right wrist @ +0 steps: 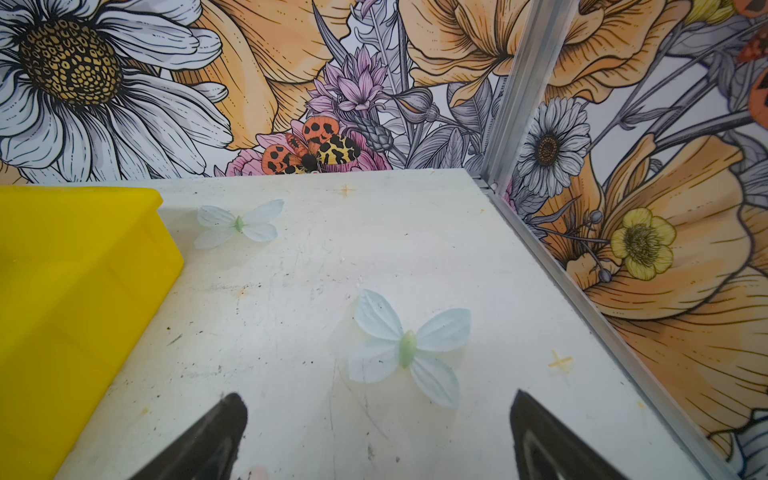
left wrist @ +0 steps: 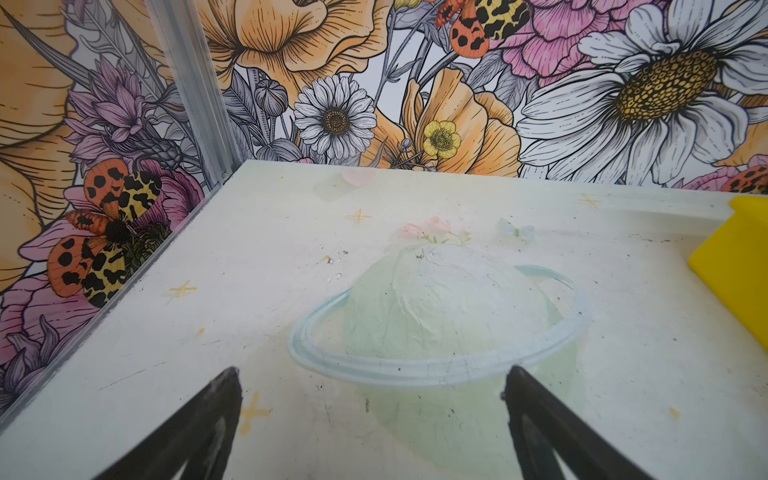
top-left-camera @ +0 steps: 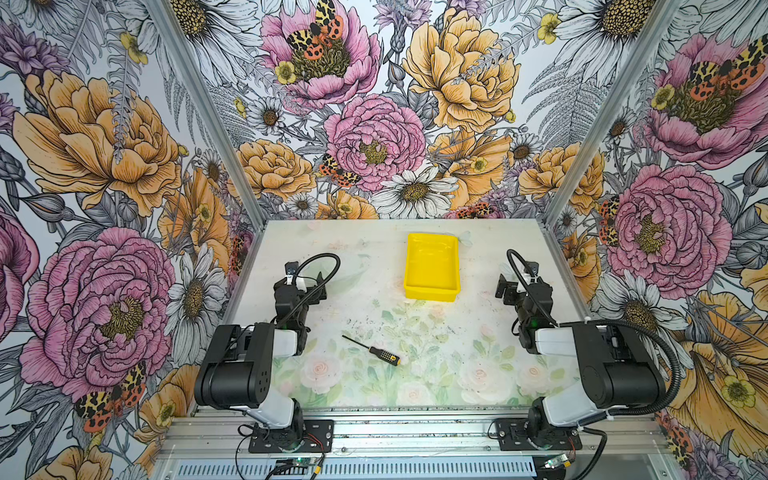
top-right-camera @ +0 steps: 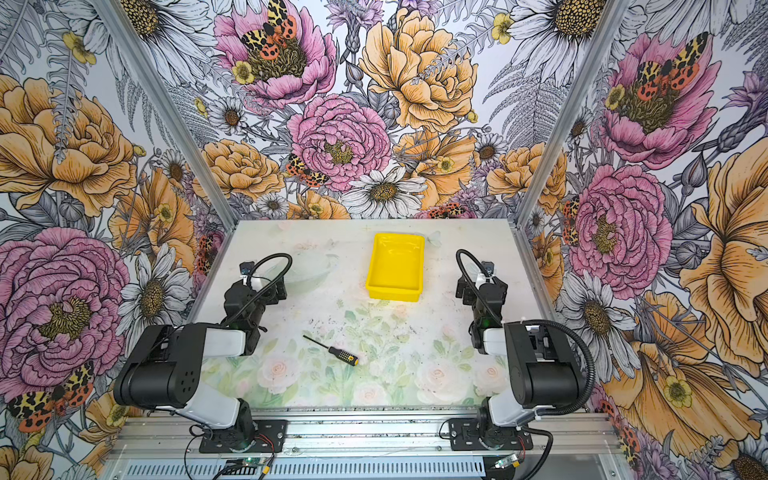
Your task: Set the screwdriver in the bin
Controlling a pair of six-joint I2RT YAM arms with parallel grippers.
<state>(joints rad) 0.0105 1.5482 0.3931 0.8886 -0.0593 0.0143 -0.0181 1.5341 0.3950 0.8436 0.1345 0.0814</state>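
A ribbed aluminium rail [top-left-camera: 374, 432] runs along the near edge of the counter [top-left-camera: 415, 386], and both arm bases are bolted to it on black plates. Just beyond it the counter is a flat, scuffed sheet printed with pale roses and leaves.

The screwdriver [top-left-camera: 372, 350] lies flat on that print in both top views, between the two arms and apart from both. Its thin dark shaft points toward the far left and its black, yellow-dotted handle ends in a yellow cap nearer the rail. No writing on it can be read.

The bin [top-left-camera: 432, 266], a glossy yellow plastic tray with low walls and a rounded rim, stands farther back, right of centre, well apart from the screwdriver, with bare counter between them.

The left claw [left wrist: 372, 399] is spread wide over a faded ringed-planet print, holding nothing. The right claw [right wrist: 378, 428] is likewise spread and holds nothing, just beside the bin's wall, above a pale butterfly print.

Floral walls close the counter on three sides.
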